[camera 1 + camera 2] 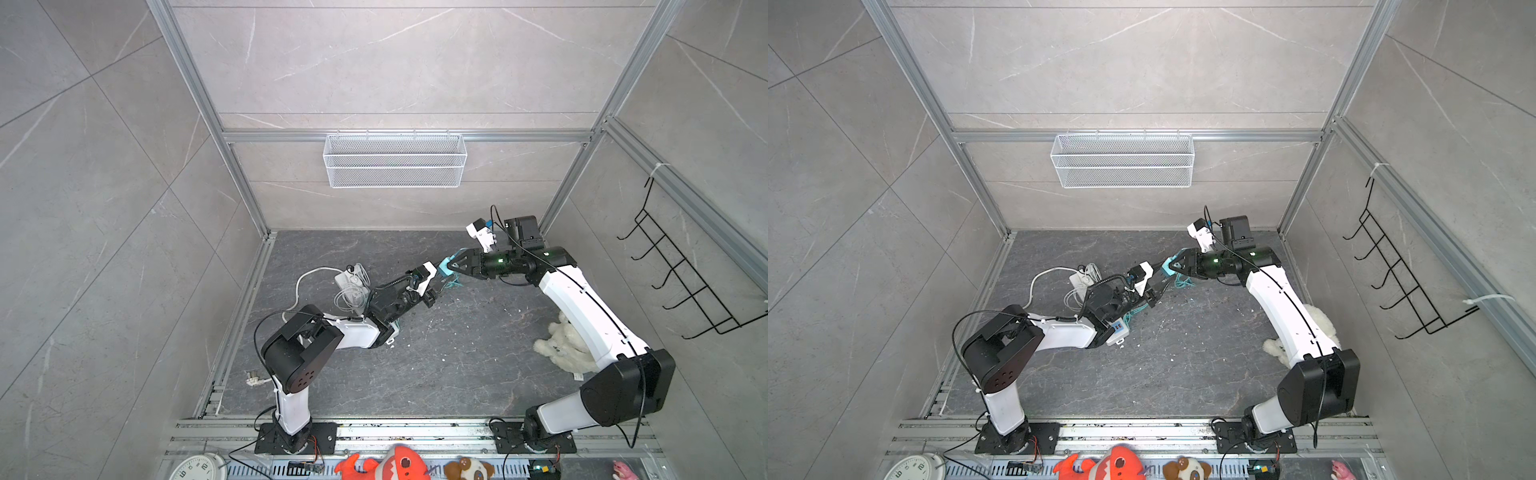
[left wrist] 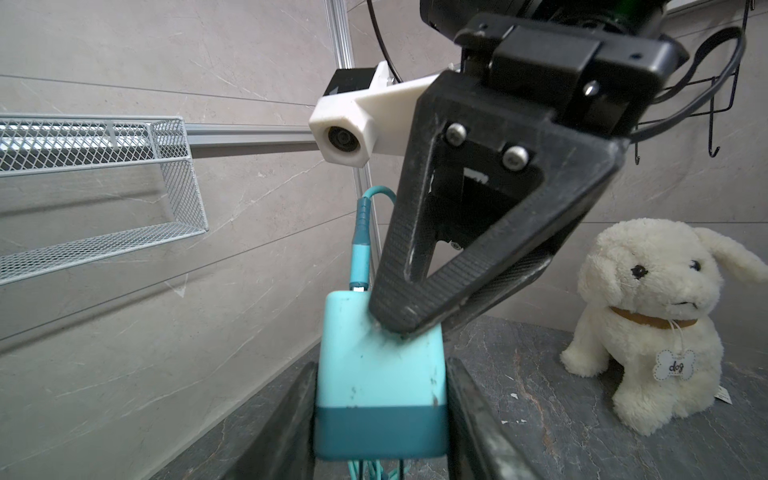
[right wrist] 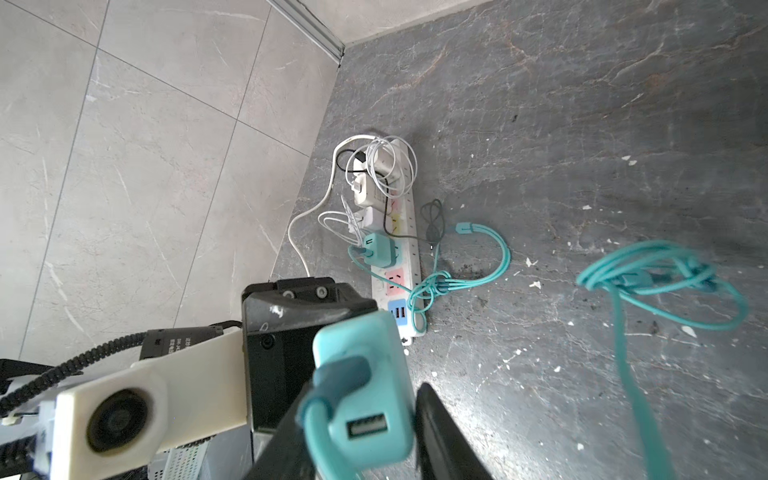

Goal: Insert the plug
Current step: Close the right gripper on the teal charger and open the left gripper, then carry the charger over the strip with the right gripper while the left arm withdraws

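Observation:
The teal plug (image 1: 444, 271) (image 2: 376, 386) hangs above the dark floor between my two grippers. My left gripper (image 1: 439, 280) (image 2: 380, 368) is shut on its long sides, near its darker teal base. My right gripper (image 1: 454, 266) (image 3: 365, 388) is closing on the far end, where a free USB port (image 3: 368, 427) faces the right wrist camera. A teal cable (image 3: 656, 278) hangs from the plug in a loose coil. The white power strip (image 3: 409, 249) lies on the floor beyond, carrying white chargers and a second teal plug (image 3: 380, 251). In both top views my left arm hides most of the strip.
A white plush dog (image 2: 648, 332) (image 1: 559, 347) sits by my right arm. A wire mesh basket (image 1: 395, 160) hangs on the back wall and a black hook rack (image 1: 685, 282) on the right wall. A loose white plug (image 1: 251, 379) lies at the floor's left edge.

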Available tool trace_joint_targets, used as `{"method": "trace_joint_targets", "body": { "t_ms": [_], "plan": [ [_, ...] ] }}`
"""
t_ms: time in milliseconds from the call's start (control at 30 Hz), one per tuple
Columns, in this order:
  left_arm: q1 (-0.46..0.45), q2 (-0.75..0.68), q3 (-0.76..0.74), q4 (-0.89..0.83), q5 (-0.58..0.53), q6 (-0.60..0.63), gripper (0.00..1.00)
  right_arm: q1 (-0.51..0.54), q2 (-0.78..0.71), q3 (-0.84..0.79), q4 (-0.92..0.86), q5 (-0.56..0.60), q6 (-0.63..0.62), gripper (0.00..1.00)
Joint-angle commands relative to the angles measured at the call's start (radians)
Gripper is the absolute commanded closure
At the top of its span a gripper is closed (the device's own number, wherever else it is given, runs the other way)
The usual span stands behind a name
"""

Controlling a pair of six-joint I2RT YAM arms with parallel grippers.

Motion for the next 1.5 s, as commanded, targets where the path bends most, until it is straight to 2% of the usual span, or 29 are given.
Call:
{"method": "trace_joint_targets", "body": {
  "t_ms": [0,433,533,600,733,800,933,1033,1200,1300,1367,1400,1467],
  "plan": [
    [-0.004,0.007,0.042,0.095,0.025,-0.021,1.0,0.004,0.016,0.013,0.054,-0.071,0.027,0.61],
    [-0.006,0.045,0.078,0.095,0.045,-0.051,1.0,0.011,0.031,-0.021,0.083,-0.095,0.027,0.62],
    [-0.006,0.053,0.084,0.096,0.046,-0.061,0.98,0.014,0.03,-0.027,0.081,-0.091,0.016,0.68],
    [-0.008,0.057,0.087,0.096,0.044,-0.067,0.9,0.017,0.028,-0.028,0.068,-0.07,0.002,0.78],
    [-0.008,0.06,0.09,0.095,0.031,-0.076,0.72,0.018,0.018,-0.037,0.048,-0.014,-0.016,0.91],
    [-0.008,0.06,0.091,0.096,0.029,-0.076,0.66,0.018,0.005,-0.046,0.049,0.011,-0.019,0.94],
    [-0.007,0.052,0.084,0.095,0.026,-0.075,0.4,0.015,-0.016,-0.049,0.034,0.091,-0.022,0.95],
    [-0.008,0.032,0.071,0.08,-0.001,-0.082,0.29,0.001,-0.022,-0.047,0.031,0.152,-0.015,0.97],
    [-0.006,-0.065,0.073,-0.179,-0.052,-0.035,0.23,-0.044,-0.019,-0.03,-0.003,0.24,-0.03,0.98],
    [-0.005,-0.139,0.046,-0.282,-0.166,0.005,0.23,-0.054,-0.025,-0.028,-0.034,0.347,-0.064,0.99],
    [-0.005,-0.19,0.036,-0.36,-0.253,0.039,0.23,-0.053,-0.031,-0.031,-0.057,0.473,-0.094,0.99],
    [-0.005,-0.22,0.038,-0.426,-0.296,0.051,0.22,-0.052,-0.033,-0.034,-0.057,0.533,-0.1,0.99],
    [-0.005,-0.287,0.058,-0.592,-0.4,0.056,0.22,-0.048,-0.027,-0.033,-0.049,0.582,-0.11,0.99]
  ]
}}
